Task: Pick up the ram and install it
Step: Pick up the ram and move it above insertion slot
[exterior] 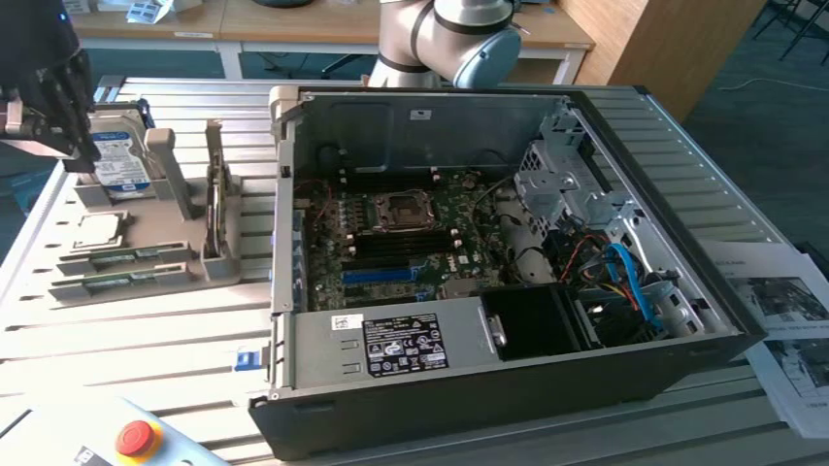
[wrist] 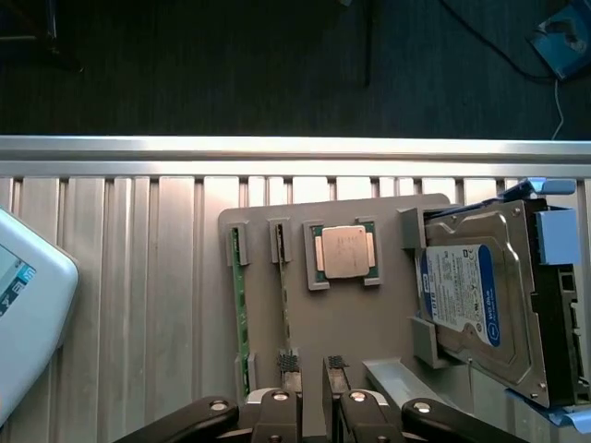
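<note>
Now the spread, empty pincer (wrist: 312, 363) hovers near the ram (wrist: 284, 309), clear of it.

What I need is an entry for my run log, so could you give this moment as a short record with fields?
gripper: open, empty, hovering over the holder
ram sticks: two, side by side in the gray holder, untouched
chip: in the holder, between sticks and hard drive
hard drive: at the holder's end
computer case: open, board exposed, on the exterior view's right of the holder
install: not yet done
</note>
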Robot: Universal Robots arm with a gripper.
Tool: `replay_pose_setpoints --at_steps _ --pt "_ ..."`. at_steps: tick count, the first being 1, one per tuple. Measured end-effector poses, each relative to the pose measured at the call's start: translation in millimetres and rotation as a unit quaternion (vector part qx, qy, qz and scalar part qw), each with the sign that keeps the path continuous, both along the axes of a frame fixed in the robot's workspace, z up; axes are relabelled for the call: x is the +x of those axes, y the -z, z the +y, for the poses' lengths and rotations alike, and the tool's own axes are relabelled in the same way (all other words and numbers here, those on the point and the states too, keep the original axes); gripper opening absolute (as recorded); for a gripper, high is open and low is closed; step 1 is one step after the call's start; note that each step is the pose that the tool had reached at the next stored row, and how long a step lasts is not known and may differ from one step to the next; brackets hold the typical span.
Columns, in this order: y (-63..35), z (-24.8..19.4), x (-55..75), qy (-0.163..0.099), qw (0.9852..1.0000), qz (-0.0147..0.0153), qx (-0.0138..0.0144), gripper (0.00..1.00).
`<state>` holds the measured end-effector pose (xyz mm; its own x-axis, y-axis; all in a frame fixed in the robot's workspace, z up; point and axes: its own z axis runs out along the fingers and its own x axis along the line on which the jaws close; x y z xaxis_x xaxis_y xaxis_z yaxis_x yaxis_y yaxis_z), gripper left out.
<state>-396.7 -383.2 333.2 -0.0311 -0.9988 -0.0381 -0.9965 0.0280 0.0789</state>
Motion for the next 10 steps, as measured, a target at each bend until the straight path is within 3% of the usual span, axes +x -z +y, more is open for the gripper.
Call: replay_pose_setpoints --at_steps 10 --pt "17.8 -0.1 -0.2 0.0 1.0 0.0001 0.0 0.24"
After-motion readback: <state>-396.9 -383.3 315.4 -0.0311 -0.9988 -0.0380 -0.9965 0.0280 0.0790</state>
